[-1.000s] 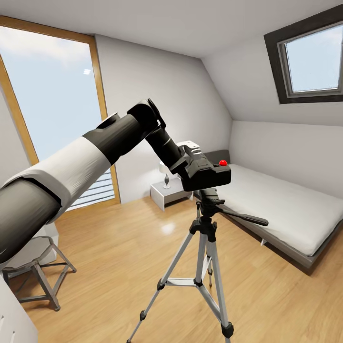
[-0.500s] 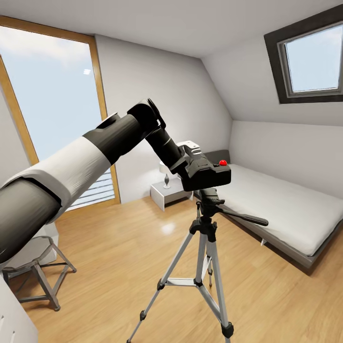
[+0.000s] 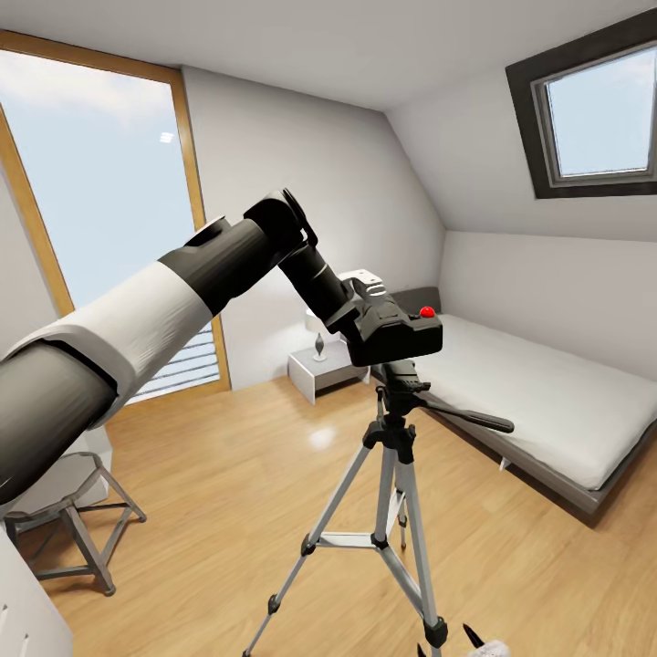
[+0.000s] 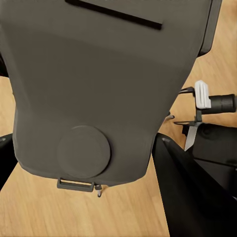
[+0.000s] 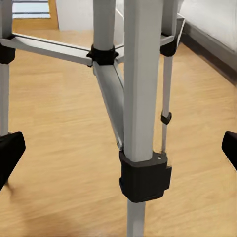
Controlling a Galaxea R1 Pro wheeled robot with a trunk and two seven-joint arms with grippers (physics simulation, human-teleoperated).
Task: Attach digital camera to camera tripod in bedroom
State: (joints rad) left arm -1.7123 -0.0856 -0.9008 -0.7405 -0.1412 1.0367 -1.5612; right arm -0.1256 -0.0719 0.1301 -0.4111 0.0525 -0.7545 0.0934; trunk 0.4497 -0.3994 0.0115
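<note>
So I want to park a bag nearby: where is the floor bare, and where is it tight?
Bare wood floor lies between the camera tripod, the nightstand and the stool. Another strip runs beside the bed. It is tight among the tripod's legs, where the right claw sits.

**Black, silver and warm wood**

The digital camera (image 3: 399, 334) is matte black with one bright red button on top. Beneath it the camera tripod (image 3: 388, 511) has silver-grey legs with black collars, feet and handle. The arm is banded white and dark grey. The floor (image 3: 228, 493) is honey-coloured wood, the walls pale grey, the window frame (image 3: 193, 210) tan, and the bed (image 3: 547, 411) off-white on grey.
</note>
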